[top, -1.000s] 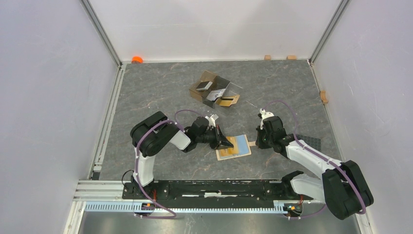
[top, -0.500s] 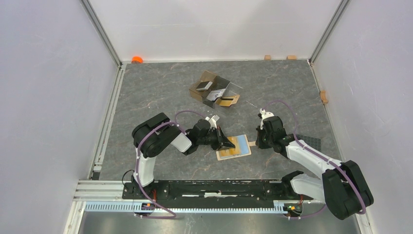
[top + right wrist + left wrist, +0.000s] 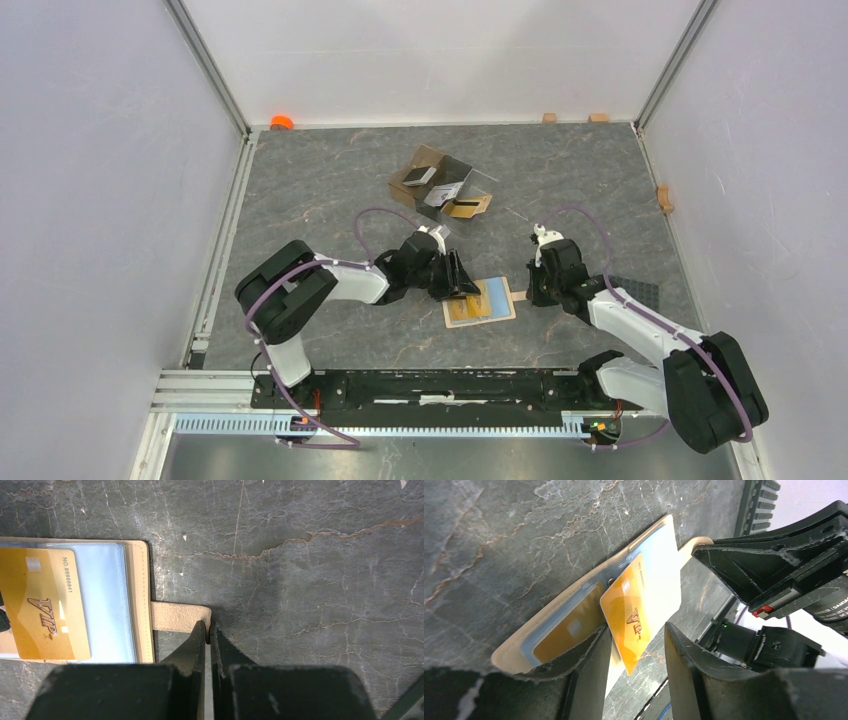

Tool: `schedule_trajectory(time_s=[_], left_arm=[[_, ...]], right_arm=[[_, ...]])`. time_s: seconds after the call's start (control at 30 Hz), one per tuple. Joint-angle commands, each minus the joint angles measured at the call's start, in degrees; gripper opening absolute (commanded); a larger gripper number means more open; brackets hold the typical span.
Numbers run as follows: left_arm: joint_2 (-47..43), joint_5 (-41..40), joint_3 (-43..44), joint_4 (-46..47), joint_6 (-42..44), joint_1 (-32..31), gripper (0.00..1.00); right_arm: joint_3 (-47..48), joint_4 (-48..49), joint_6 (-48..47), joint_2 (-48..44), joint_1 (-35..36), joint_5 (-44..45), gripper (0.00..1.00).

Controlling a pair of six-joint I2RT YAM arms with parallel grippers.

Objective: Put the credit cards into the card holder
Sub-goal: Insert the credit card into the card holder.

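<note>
The tan card holder (image 3: pixel 481 301) lies open on the table, light blue pockets up. An orange-gold VIP credit card (image 3: pixel 631 616) sits part-way in its right pocket, one corner sticking out between my left gripper's (image 3: pixel 636 667) spread fingers, which do not clamp it. A second gold card (image 3: pixel 566 630) is in the left pocket. My left gripper (image 3: pixel 462 285) is at the holder's left edge. My right gripper (image 3: pixel 207 630) is shut on the holder's snap tab (image 3: pixel 177 616), at the holder's right side (image 3: pixel 528 293). The VIP card (image 3: pixel 45 605) also shows in the right wrist view.
A clear brown-tinted divided box (image 3: pixel 442 186) stands behind the holder, holding a dark card (image 3: pixel 418 176) and an orange one (image 3: pixel 463 208). A dark grille (image 3: pixel 636 292) lies right of my right arm. Walls enclose the table on three sides.
My left arm's elbow has swung out to the left and its gripper has turned and shifted slightly back over the holder's left edge. The right gripper has stayed on the tab.
</note>
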Motion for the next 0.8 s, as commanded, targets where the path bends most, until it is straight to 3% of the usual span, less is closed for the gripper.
schedule_trajectory(time_s=[0.0, 0.27, 0.77], left_arm=[[-3.1, -3.6, 1.6, -11.4, 6.7, 0.0, 0.52], [-6.5, -4.8, 1.8, -15.8, 7.4, -1.4, 0.59], [1.9, -0.4, 2.6, -6.1, 4.2, -2.3, 0.57]], right_arm=[[1.0, -2.5, -1.6, -1.1, -0.2, 2.9, 0.00], [0.8, -2.2, -1.6, -1.1, -0.3, 2.8, 0.00], [1.0, -2.1, -1.5, -0.4, -0.2, 2.0, 0.00]])
